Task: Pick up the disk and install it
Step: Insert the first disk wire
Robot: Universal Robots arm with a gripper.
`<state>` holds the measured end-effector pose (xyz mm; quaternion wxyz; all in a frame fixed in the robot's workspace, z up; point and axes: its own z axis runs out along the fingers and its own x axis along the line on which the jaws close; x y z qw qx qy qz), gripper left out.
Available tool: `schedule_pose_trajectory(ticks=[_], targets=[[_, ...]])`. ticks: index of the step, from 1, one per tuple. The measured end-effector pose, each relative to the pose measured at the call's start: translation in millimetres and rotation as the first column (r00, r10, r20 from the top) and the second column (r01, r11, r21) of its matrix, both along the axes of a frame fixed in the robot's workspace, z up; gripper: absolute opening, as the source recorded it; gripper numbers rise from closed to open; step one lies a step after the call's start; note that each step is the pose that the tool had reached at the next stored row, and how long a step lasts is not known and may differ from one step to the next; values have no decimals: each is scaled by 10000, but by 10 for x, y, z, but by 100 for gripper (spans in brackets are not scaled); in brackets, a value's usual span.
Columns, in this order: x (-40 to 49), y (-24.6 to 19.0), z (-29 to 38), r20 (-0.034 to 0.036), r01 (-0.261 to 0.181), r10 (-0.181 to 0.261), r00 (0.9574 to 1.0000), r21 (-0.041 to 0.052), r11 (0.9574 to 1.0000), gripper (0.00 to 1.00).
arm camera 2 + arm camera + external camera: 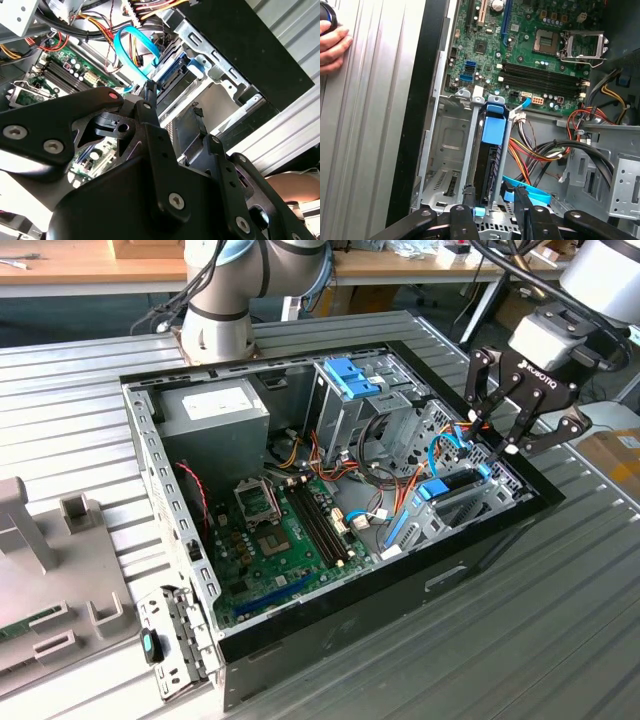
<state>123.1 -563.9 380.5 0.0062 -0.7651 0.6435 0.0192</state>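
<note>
The disk stands on edge in the drive bay at the corner of the computer case on the exterior view's right. Its far end is in plain view. The gripper hangs over its near end, with the fingers apart on either side. Whether they touch the blue rails is hard to tell. A hand, cut off at the edge, rests on the bench.

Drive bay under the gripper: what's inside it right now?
The disk, dark with a blue tab, sits between the silver walls of the drive bay. The gripper covers one end of it.
</note>
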Motion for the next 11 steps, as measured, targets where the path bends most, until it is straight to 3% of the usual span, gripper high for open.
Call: schedule_pose_trajectory(ticks=[11], targets=[[82,25,0,0,-155,155,9999,1,9999,44]])
